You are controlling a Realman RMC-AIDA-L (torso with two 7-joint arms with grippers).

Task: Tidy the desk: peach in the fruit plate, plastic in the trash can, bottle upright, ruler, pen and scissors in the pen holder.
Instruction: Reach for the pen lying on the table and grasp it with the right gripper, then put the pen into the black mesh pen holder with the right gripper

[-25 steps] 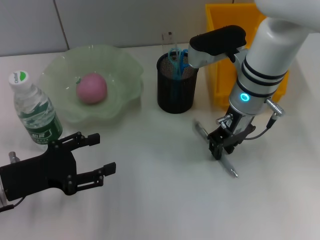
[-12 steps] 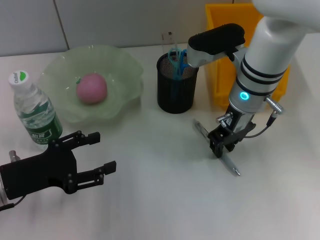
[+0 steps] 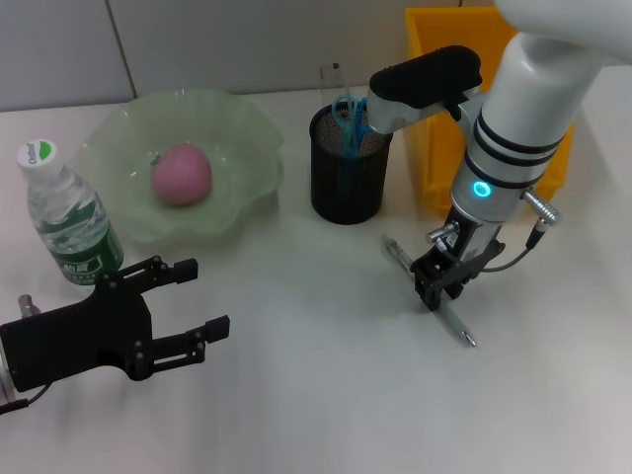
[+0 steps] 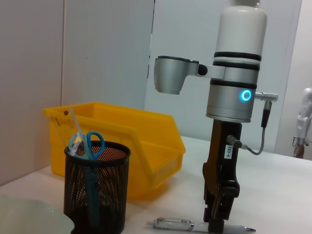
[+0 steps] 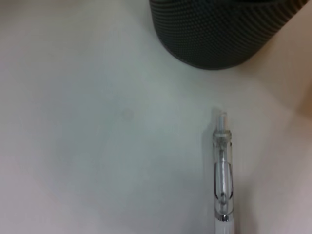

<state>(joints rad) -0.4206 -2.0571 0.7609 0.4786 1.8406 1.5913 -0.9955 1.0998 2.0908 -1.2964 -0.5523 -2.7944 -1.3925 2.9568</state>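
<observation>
My right gripper (image 3: pixel 432 293) is down on the table, part open around the middle of the clear pen (image 3: pixel 456 326), which lies flat; the left wrist view shows the same pen (image 4: pixel 180 224) under that gripper (image 4: pixel 214 222). In the right wrist view the pen (image 5: pixel 224 180) lies just short of the pen holder (image 5: pixel 219 29). The black mesh pen holder (image 3: pixel 347 188) holds the blue scissors (image 3: pixel 353 111) and the clear ruler (image 3: pixel 330 77). The pink peach (image 3: pixel 181 175) sits in the green fruit plate (image 3: pixel 247 138). The bottle (image 3: pixel 64 219) stands upright at the left. My left gripper (image 3: pixel 197 302) is open near the front left. The plastic is out of view.
The yellow trash can (image 3: pixel 434 59) stands behind my right arm, close to the pen holder. In the left wrist view it (image 4: pixel 146 146) sits just beyond the holder (image 4: pixel 96 190). Bare white table lies between the two grippers.
The pen has turned slightly on the table under the right gripper, which shifted a little. The left arm has not moved.
</observation>
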